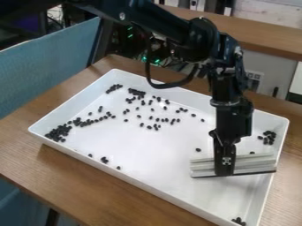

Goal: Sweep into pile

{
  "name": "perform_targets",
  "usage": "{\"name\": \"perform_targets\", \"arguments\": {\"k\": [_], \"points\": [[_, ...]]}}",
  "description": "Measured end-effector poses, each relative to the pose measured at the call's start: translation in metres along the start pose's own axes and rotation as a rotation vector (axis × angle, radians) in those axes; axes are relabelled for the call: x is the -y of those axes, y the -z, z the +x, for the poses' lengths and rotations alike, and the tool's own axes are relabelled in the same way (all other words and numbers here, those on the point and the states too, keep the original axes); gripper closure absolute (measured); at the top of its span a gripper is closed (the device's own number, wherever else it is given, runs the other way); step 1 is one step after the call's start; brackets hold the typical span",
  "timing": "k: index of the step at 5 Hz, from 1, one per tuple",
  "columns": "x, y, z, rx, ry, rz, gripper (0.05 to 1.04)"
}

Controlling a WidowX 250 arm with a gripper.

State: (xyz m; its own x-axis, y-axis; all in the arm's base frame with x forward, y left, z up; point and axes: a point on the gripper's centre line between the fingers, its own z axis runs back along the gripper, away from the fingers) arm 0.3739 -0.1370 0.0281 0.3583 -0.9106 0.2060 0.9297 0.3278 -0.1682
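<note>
Inspection count: one tray, one squeegee, dozens of dark beans.
We record one white tray [147, 150], one squeegee [256, 165], one robot arm [159, 26], one gripper [224, 161] and two wooden tabletops, the front one [88, 176] and the rear one [265, 35]. We find the dark beans [59, 131] to number several dozen; where they touch and overlap, we cannot certify an exact total. Among them we note one cluster by the right wall, one in the near corner, and two single beans near the squeegee.
</note>
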Motion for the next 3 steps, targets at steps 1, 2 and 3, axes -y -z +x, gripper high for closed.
{"name": "perform_targets", "arguments": {"k": [1,2,3], "points": [[-0.008,0.0,0.005,-0.001,0.004,-0.014,0.702],[-0.023,0.0,0.013,0.004,-0.028,-0.016,0.702],[-0.038,-0.004,0.019,0.024,-0.118,0.009,0.702]]}}
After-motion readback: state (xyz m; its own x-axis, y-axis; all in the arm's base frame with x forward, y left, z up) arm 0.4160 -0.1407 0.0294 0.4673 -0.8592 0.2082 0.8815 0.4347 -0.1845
